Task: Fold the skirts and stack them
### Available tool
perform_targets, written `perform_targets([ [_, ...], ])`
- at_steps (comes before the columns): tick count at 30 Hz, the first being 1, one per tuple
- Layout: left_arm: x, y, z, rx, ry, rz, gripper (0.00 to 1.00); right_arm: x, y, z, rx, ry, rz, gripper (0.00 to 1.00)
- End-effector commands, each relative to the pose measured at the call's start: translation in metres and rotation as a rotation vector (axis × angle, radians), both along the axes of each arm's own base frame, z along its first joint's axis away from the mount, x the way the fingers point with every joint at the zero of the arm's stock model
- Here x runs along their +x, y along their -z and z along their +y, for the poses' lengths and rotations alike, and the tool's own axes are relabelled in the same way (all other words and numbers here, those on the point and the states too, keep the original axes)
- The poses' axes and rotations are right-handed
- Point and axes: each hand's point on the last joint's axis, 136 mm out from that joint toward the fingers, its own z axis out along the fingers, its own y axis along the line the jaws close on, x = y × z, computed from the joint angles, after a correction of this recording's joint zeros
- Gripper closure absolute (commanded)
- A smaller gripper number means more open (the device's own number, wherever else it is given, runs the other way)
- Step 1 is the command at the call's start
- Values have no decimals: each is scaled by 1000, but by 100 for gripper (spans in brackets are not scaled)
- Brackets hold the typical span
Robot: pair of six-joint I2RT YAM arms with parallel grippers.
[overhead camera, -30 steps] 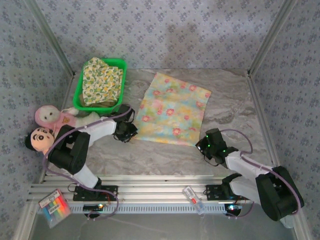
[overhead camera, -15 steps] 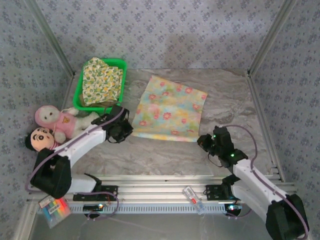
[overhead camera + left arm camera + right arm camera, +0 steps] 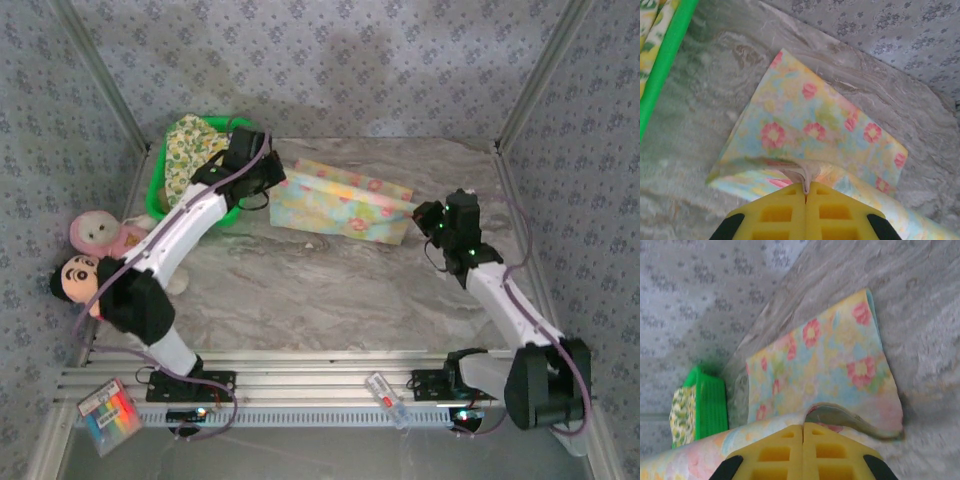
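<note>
**A:** Start at the left gripper. How do its jaws stand?

**B:** Pressed together, with a small bunch of cloth pinched between the yellow tips. It is an edge of the pastel skirt.

**A:** And the right gripper?

**B:** The same: jaws closed on another part of that skirt's edge, and the cloth curls up into the tips.

**A:** Where does the skirt lie from there?

**B:** From each pinch the cloth drops away and doubles back under itself. The lower layer lies flat on the marble table, just beyond the fingertips. From above, the skirt stretches as a narrow band between the two grippers, the left one at its left end and the right one at its right end, towards the back of the table.

**A:** How does it look?

**B:** Soft yellow and blue with pink flowers. The upper layer is lifted, not pressed down, so the fold stands open like a loose roll. The lower layer looks smooth.

**A:** Anything nearby?

**B:** The green basket sits just left of the left gripper and holds the yellow-green floral skirt. Two plush dolls lie at the table's left edge.
</note>
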Motion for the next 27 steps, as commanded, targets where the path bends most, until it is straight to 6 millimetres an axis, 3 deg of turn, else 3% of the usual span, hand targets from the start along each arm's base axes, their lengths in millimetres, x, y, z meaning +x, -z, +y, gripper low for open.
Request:
perform_targets([
  [1,34,-16,11,106,-14,-89,100,34,-9,-24,11,144,-38,100],
  [6,72,-24,2,163,4,-151,100,74,-1,-31,14,159,-17,100],
  [9,86,-19,1,192,-3,-157,100,90,10,-31,5,144,8,100],
  [17,115,7,-8,201,1,-152,100,118,44,-26,12,96,73,100],
  [23,136,37,-22,196,38,-114,100,130,73,-28,6,96,127,100],
  [27,149,46,-28,200,46,-111,100,138,90,-28,4,75,163,100],
])
